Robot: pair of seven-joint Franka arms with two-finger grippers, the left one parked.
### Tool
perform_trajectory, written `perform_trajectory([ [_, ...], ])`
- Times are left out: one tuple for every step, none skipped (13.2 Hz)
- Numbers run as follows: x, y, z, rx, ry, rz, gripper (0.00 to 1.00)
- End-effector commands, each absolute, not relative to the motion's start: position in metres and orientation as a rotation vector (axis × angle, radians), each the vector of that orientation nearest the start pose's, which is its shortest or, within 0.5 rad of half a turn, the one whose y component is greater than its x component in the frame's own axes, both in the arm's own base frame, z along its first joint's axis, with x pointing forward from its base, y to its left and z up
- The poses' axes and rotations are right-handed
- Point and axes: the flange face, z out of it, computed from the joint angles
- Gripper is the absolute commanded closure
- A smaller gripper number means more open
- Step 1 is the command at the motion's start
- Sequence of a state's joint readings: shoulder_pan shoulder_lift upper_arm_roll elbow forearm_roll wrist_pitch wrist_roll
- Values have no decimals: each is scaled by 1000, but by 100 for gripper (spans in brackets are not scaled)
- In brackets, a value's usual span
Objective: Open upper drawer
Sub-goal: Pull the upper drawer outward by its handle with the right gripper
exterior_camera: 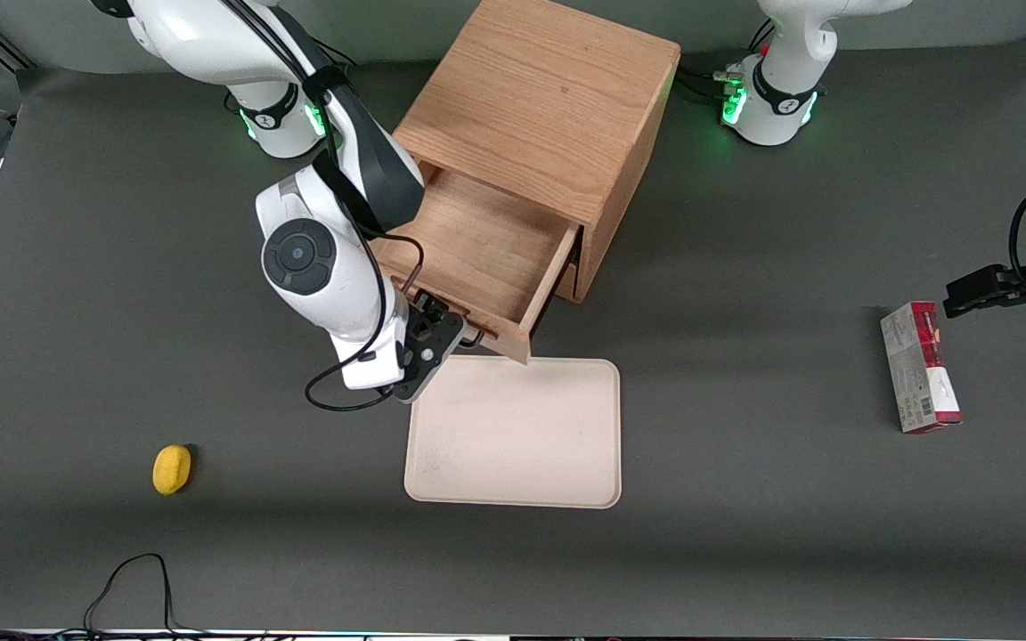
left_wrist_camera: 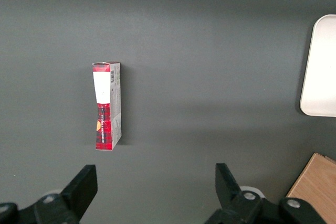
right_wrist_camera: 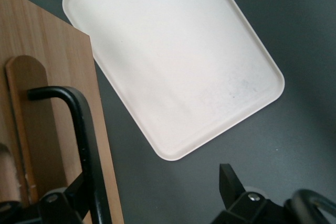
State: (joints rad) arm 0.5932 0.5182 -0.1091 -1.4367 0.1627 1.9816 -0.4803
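Nearest the front camera, a cream tray (exterior_camera: 513,434) lies flat on the dark surface (exterior_camera: 745,552). Just above its nearer-to-cabinet edge hangs the claw (exterior_camera: 458,333), fingers spread, one on each side of the black bar handle (right_wrist_camera: 79,129). Farther back, the upper drawer (exterior_camera: 477,254) stands pulled well out of the wooden cabinet (exterior_camera: 540,107), its plain wood inside showing.

Front view looks steeply down on the whole table. Both wrist views face downward at close range; all three share the cream tray (exterior_camera: 513,432) (left_wrist_camera: 320,66) (right_wrist_camera: 173,61). The gripper (exterior_camera: 452,331) sits at the drawer handle (right_wrist_camera: 84,145).
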Motion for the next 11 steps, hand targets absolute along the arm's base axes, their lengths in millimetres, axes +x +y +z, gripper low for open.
perform_trajectory([
  [632, 341, 401, -2723, -1334, -74, 0],
  [636, 336, 400, -2730, -1322, -73, 0],
  [637, 336, 399, -2731, -1320, -73, 0],
  [638, 335, 396, -2734, -1320, -66, 0],
  [642, 330, 395, -2740, -1308, -69, 0],
  [647, 324, 394, -2747, -1298, -72, 0],
  [650, 321, 394, -2751, -1291, -77, 0],
  [657, 313, 393, -2760, -1273, -81, 0],
  [660, 309, 393, -2764, -1264, -84, 0],
  [661, 309, 393, -2764, -1265, -86, 0],
  [661, 308, 393, -2766, -1264, -86, 0],
])
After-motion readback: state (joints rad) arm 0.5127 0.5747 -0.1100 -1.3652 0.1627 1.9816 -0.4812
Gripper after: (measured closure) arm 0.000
